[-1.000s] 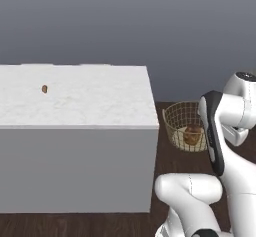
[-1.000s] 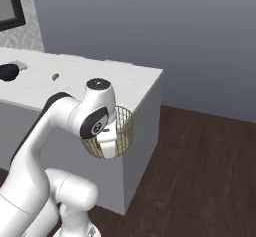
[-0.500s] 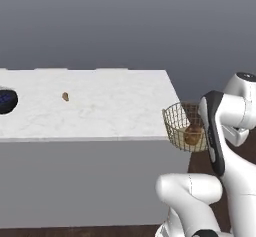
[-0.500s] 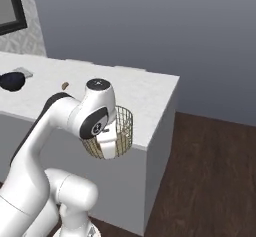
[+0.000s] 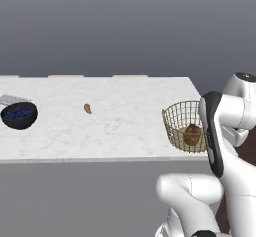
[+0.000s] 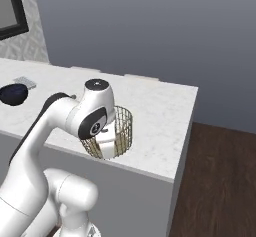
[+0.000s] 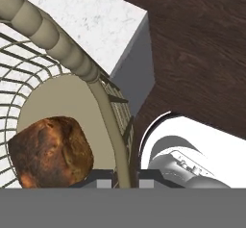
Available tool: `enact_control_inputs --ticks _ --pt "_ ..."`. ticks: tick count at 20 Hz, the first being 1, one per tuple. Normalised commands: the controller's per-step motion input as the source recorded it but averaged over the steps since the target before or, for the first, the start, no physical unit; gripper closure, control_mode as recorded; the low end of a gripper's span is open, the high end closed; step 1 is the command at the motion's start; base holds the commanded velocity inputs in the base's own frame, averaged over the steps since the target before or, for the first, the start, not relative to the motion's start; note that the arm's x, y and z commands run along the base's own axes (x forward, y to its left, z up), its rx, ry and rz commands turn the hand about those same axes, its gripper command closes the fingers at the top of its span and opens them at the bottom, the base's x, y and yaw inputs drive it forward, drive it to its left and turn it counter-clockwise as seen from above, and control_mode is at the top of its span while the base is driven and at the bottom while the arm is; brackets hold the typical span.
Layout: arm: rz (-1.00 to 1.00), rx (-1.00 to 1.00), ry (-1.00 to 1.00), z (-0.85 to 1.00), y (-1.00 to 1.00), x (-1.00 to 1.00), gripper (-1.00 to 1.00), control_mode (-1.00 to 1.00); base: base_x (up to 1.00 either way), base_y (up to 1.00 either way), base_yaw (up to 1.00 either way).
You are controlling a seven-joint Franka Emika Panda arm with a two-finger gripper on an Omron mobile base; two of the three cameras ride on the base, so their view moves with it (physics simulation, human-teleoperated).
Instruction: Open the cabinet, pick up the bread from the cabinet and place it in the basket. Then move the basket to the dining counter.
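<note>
basket, end effector clamping wall, raised

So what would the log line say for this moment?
jaws: shut on basket wall | bread: inside basket | basket: carried at dining counter corner | stage: transport

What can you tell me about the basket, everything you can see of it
The basket is a round bowl of thin golden-tan wire mesh with a thick beaded rim and a flat tan base. It sits upright, level with the near right corner of the marble counter. The bread lies inside on the base. The gripper is closed on the basket's wall, a finger on each side.
</note>
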Motion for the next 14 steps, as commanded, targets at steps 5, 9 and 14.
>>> enact_control_inputs --ticks 5,9,14 --pt "0.00 0.00 0.00 0.00 0.00 0.00 1.00 1.00 0.73 0.05 0.06" --pt "0.00 0.00 0.00 0.00 0.00 0.02 1.00 -1.00 0.21 0.01 0.00" --pt "0.12 0.01 0.01 0.00 -0.01 0.66 1.00 -1.00 0.00 0.00 0.00"
